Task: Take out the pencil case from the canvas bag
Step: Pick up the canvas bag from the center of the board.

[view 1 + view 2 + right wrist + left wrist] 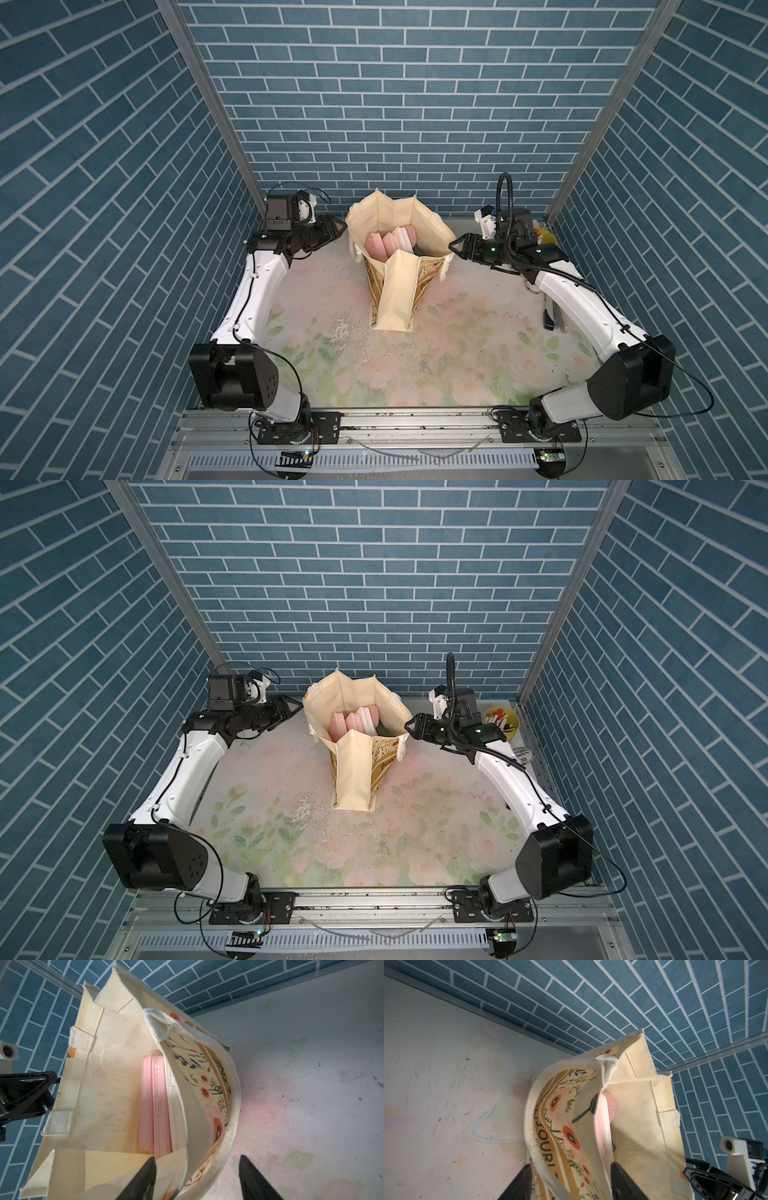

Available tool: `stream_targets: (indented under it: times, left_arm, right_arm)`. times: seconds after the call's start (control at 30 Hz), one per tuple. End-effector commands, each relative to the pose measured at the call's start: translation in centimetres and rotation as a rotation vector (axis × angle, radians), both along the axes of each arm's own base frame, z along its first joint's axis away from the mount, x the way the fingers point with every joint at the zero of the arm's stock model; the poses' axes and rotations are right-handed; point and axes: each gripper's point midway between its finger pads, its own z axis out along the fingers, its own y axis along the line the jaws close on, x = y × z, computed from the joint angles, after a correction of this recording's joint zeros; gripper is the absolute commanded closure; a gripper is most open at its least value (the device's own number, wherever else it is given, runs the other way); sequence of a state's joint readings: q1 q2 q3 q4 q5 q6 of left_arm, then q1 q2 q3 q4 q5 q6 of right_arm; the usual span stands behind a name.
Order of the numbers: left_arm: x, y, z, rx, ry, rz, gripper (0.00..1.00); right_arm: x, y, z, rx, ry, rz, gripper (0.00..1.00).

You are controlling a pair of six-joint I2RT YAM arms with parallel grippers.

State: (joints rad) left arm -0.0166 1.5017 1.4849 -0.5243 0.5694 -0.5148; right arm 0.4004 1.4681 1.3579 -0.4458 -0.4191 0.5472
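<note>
The cream canvas bag (395, 299) (353, 771) stands upright at the table's middle back with its mouth spread open. Flat hard pencil cases stand on edge inside it: three pink ones (375, 246) (153, 1105) and a white one (405, 236) (173, 1105). My left gripper (343, 227) (570, 1165) is at the bag's left rim, open, with the printed wall and a handle between its fingers. At the right rim, my right gripper (451, 246) (197, 1157) stands open, also straddling the bag's wall and handle. Neither gripper touches a case.
A yellow pen pot (500, 721) with markers stands at the back right, behind the right arm. A dark object (549, 320) lies by the table's right edge. Blue brick-pattern walls enclose the table on three sides.
</note>
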Motion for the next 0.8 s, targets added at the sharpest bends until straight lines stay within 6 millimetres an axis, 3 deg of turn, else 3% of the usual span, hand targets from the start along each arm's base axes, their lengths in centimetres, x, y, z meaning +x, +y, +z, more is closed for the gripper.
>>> stream_targets:
  times: [0.0, 0.17, 0.43, 0.57, 0.73, 0.77]
  left_arm:
    - [0.6, -1.2, 1.3, -0.087, -0.053, -0.034, 0.38]
    - [1.6, -1.9, 1.4, -0.15, -0.084, -0.033, 0.39]
    - [2.2, -2.8, -1.5, -0.004, 0.006, -0.073, 0.5]
    - [2.8, -3.5, -2.4, 0.04, 0.04, -0.102, 0.63]
    - [3.9, -3.9, -1.5, 0.088, 0.029, -0.114, 1.0]
    - [4.2, -4.0, -0.9, 0.096, 0.017, -0.114, 1.0]
  right_arm:
    - [-0.2, 1.2, 1.8, 0.031, 0.003, 0.024, 0.39]
    - [-0.2, 2.0, 0.9, 0.016, 0.019, 0.038, 0.46]
    - [-0.4, 3.4, 0.6, 0.022, 0.036, 0.073, 0.52]
    - [-0.6, 4.0, 0.1, 0.025, 0.055, 0.095, 0.59]
    - [-0.9, 4.8, -0.3, 0.03, 0.07, 0.117, 0.67]
    - [-1.0, 4.9, -0.3, 0.032, 0.074, 0.119, 0.67]
